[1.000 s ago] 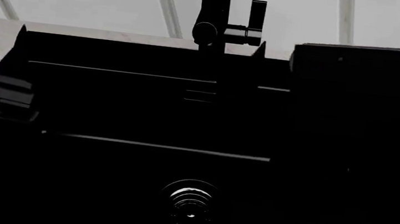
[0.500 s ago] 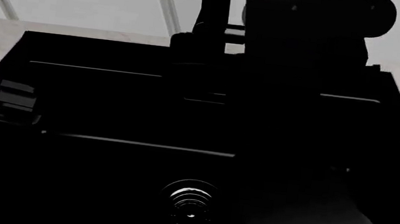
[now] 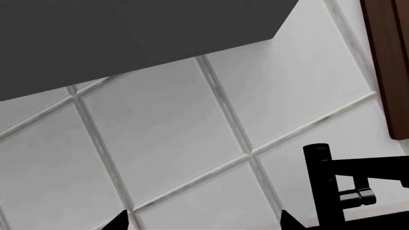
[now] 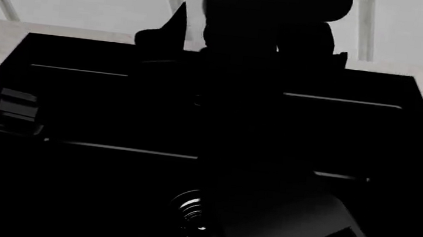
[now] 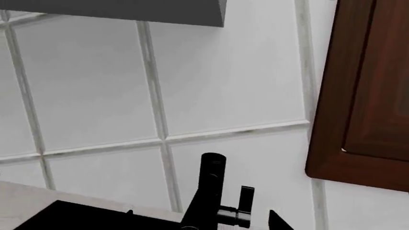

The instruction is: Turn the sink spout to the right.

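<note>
Spout post [image 5: 210,191] stands at the back edge of the sink [image 4: 79,104], against the tiled wall [image 5: 83,86]. From my right wrist camera I see its round top and, just beside it, the short lever [image 5: 243,207] sticking up from a side stub. The left wrist camera catches the same post [image 3: 317,187] with the straight arm reaching away from it near the top and the lever stub below that.

From the head camera the right gripper [image 4: 236,32] is a dark mass up at the back of the sink, right over where the faucet stands, so the post is mostly hidden behind it; only a bit shows above. I can't tell whether its fingers are apart or closed, or whether they touch the post. The left gripper [image 4: 8,106] sits low at the sink's left side, well apart from the faucet, and I can't make out its fingers either. The ringed drain [image 4: 189,222] is partly covered by my right arm [image 4: 294,233].
</note>
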